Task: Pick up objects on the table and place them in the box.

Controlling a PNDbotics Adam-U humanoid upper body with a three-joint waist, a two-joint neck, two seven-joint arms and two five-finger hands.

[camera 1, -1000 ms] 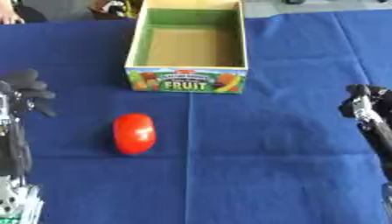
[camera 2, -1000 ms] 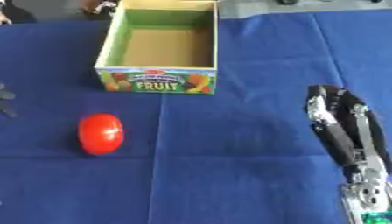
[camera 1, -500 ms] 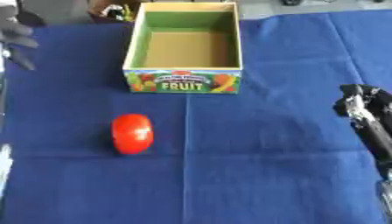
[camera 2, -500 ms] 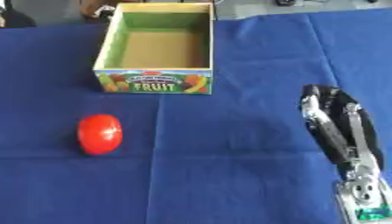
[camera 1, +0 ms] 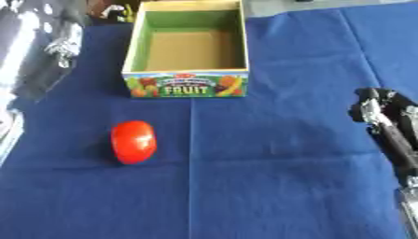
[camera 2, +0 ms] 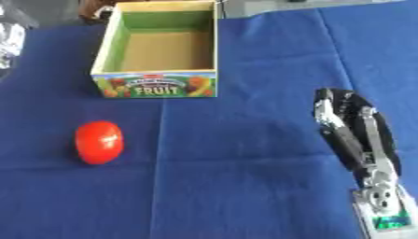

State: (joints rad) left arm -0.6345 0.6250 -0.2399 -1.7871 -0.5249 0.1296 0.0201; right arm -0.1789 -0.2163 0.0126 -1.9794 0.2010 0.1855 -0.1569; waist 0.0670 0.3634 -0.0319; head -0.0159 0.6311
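Observation:
A red, rounded fruit (camera 1: pixel 133 141) lies on the blue cloth, left of the middle. Behind it stands an open cardboard box (camera 1: pixel 186 85) with "FRUIT" printed on its front; its inside shows nothing. My left hand (camera 1: pixel 59 47) is a blurred shape at the upper left, high over the cloth and well away from the fruit. My right hand (camera 2: pixel 352 127) rests at the right side, half-closed with its fingers bent and holding nothing, far from the fruit.
The blue cloth (camera 1: pixel 269 186) covers the whole table. Dark items (camera 1: pixel 110 10) show beyond the far edge, left of the box. Open cloth lies between the fruit and my right hand.
My left arm has swung from the lower left up to the upper left and is now blurred. The right hand, fruit and box have kept their places.

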